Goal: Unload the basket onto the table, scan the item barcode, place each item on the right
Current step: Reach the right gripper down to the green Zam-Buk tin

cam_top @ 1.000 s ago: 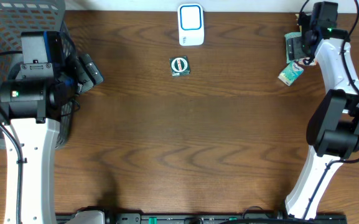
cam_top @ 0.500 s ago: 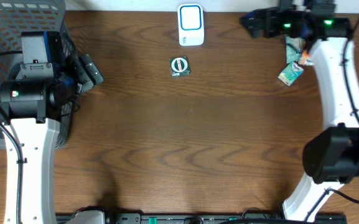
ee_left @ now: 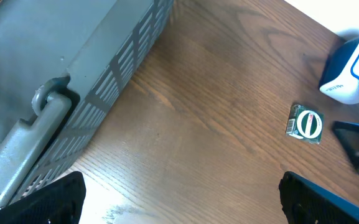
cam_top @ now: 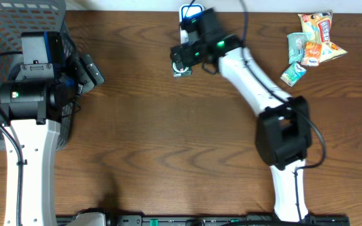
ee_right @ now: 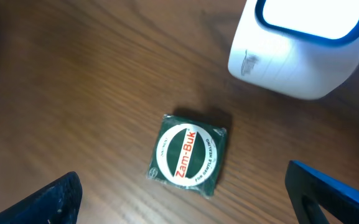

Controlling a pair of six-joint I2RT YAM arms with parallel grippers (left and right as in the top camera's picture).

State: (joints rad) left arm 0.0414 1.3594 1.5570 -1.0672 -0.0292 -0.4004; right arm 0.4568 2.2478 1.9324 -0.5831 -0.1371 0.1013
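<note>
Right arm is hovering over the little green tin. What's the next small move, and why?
Probably lower the right gripper straight down around the green tin, then close. Its jaws stand open and hold nothing; the tin lies flat on the table, roughly centred between the fingers in the wrist view, beside the white scanner.

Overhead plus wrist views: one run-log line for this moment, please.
phase: pre-grasp | right end effector: open, over Zam-Buk tin | left end effector: open, by basket | scanner: beside tin, apart
</note>
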